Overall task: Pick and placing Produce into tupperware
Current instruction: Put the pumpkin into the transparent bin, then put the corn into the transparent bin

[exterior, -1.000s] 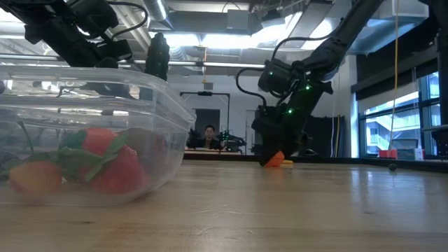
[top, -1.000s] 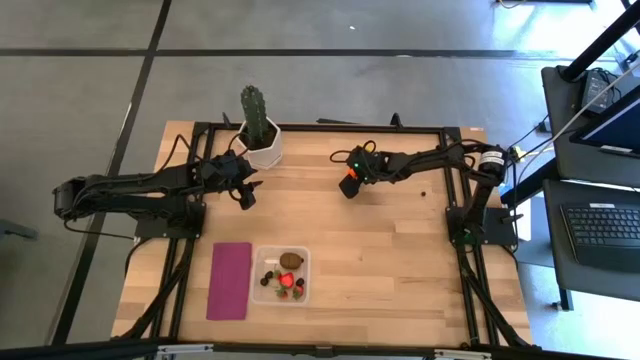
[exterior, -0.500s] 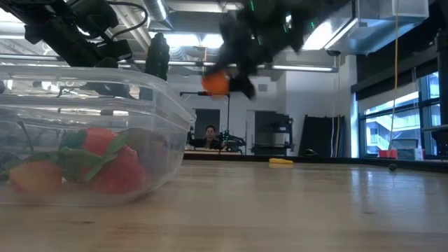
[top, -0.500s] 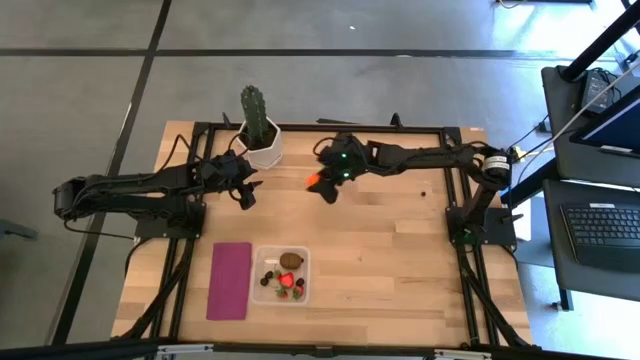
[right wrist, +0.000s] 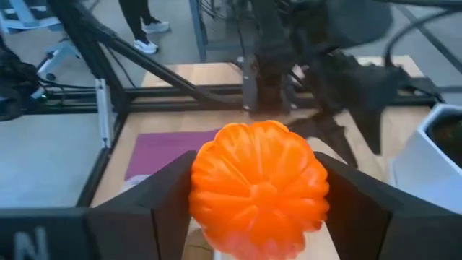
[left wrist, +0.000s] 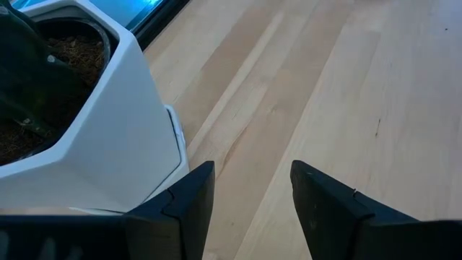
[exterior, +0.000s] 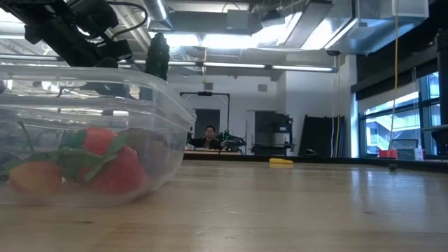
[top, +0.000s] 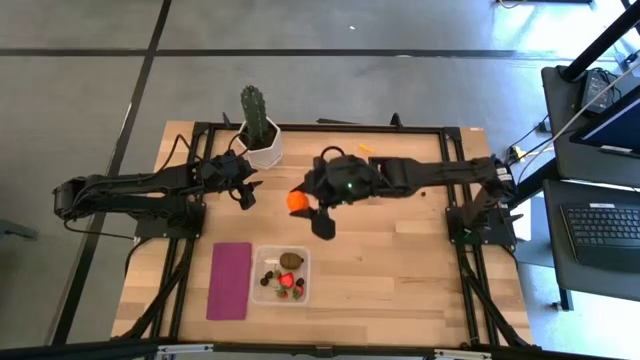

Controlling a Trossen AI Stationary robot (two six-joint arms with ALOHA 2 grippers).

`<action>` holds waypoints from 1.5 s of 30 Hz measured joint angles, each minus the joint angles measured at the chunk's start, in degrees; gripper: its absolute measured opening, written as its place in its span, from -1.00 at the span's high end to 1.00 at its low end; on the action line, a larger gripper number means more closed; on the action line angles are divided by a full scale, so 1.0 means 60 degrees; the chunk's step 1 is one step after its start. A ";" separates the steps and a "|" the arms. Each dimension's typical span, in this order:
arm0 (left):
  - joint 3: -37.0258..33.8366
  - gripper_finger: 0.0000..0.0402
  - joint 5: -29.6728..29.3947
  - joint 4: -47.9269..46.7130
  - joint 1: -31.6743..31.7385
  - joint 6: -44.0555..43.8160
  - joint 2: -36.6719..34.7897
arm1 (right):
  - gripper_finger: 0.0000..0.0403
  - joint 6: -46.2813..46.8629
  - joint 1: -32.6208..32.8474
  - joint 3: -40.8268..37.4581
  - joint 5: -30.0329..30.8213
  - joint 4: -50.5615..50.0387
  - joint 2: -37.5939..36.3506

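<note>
The orange ball [right wrist: 258, 189] is gripped in the right gripper [top: 300, 203], carried above the worktop [top: 400, 250] short of the tupperware [top: 262, 292], apparently clear of its rim; release should be made low over the tub; the left gripper [left wrist: 249, 198] is parked open-jawed by the cactus pot [left wrist: 108, 130]

Place: lab | exposed ceiling ducts [exterior: 210, 17] (industrial) | laptop bench [top: 605, 225]
</note>
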 joint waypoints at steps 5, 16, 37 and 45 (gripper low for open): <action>0.0000 0.12 0.0000 -0.0002 -0.0002 0.0000 0.0000 | -0.25 0.0213 0.0531 -0.0091 0.0180 0.0441 0.0226; 0.0000 0.12 0.0000 -0.0002 -0.0002 -0.0018 0.0000 | -0.26 0.0242 0.1336 -0.0113 0.0167 0.0643 0.2664; 0.0000 0.12 0.0044 -0.0004 -0.0001 -0.0105 0.0000 | -0.28 0.0245 0.1657 -0.0127 -0.0152 0.0463 0.4397; 0.0000 0.12 0.0044 -0.0002 0.0001 -0.0113 0.0000 | -0.39 0.0472 0.1657 -0.0127 -0.0173 0.0495 0.4397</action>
